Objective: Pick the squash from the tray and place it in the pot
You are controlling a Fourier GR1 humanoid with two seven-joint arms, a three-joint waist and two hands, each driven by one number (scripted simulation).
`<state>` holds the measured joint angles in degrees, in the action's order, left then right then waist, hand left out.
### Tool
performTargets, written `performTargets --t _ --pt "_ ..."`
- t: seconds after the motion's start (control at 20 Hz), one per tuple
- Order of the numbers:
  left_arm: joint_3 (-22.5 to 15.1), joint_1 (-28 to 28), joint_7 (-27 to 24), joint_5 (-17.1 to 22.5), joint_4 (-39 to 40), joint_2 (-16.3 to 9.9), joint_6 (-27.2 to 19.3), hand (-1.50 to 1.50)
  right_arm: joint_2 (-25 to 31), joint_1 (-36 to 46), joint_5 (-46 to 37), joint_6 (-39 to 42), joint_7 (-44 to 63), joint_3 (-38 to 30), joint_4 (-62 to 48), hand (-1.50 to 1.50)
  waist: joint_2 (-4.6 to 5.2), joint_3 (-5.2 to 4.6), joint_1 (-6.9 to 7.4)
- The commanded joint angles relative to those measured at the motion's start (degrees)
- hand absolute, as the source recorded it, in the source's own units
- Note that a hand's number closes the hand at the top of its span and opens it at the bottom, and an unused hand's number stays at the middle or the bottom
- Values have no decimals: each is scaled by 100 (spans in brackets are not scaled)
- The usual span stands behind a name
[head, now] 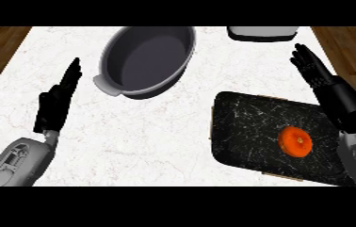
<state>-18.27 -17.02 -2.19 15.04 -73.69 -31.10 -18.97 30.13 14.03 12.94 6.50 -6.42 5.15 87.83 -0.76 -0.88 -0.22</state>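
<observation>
An orange squash (295, 141) lies on the right part of a black marbled tray (250, 127) at the lower right of the counter. A grey oval pot (147, 59) with nothing inside stands at the upper middle, tilted along a diagonal. My right hand (316, 75) is open at the right edge, fingers straight and pointing up, just beyond the tray's far right corner and well above the squash. My left hand (59, 99) rests open at the left, fingers up, left of the pot.
A white and black appliance (262, 33) sits at the counter's back edge, right of the pot. Wooden floor shows beyond the counter's left and right corners. White marbled counter lies between the pot and the tray.
</observation>
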Motion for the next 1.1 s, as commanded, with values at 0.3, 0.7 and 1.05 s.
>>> performTargets --t 0.3,0.7,1.05 --pt "391 794 141 85 146 -362 -275 0 1390 -2049 -1538 -1876 1084 -1066 -1064 150 163 -92 -434" --pt "332 1665 73 218 -661 -270 -277 0 -576 -3947 -2452 -4891 460 -1230 895 -150 -6 75 -186" --pt "520 1701 508 167 -1167 -579 -184 0 323 -4845 -3344 -3818 3124 -842 2887 -150 71 70 29"
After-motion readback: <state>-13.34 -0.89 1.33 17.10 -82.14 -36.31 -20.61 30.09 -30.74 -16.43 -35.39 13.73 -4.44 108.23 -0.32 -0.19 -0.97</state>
